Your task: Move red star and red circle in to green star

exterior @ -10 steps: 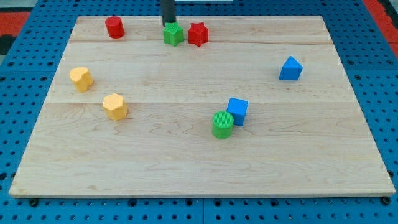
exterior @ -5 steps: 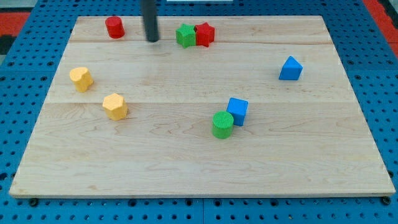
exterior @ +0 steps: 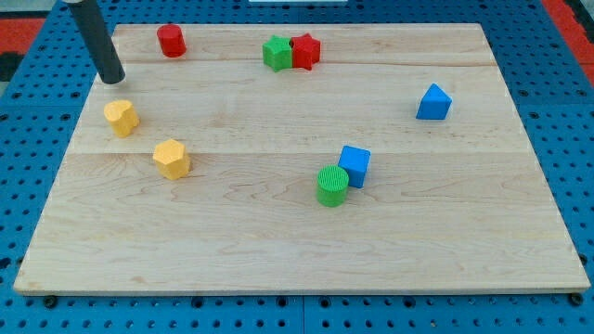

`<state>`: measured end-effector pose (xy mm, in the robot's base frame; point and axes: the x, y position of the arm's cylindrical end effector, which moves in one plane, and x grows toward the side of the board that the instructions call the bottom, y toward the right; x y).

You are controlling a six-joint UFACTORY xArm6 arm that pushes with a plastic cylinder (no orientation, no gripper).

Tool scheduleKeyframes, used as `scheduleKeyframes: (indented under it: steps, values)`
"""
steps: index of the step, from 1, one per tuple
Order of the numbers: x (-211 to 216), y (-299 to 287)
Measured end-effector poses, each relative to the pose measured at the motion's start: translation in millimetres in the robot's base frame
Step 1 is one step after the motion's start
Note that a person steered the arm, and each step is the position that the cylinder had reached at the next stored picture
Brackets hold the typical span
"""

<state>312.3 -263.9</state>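
Altogether eight blocks lay out: two red, two green, two yellow, two blue. Red star [exterior: 305,50] touched green star [exterior: 276,53]; red circle [exterior: 171,41] sat apart, my tip [exterior: 113,80] near it, holding nothing.

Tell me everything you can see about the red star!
The red star is a small chunky block with a star-shaped top and straight sides, plain bright red, plastic-looking. It sits flat near the view's top edge of the wooden board. Its left side is pressed against the green star; nothing else touches it. The red circle stands well off to the view's left, and my tip is farther left still, nowhere near it.
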Motion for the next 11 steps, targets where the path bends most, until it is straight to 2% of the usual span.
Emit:
scheduleKeyframes:
  steps: [2,3,4,9,10,11]
  values:
    - [-10.6,-9.2]
    - [-42.8,-9.2]
    - [-52.9,-16.2]
    - [-55.6,-40.7]
    - [-98.6,-30.9]
    - [-108.7,-27.0]
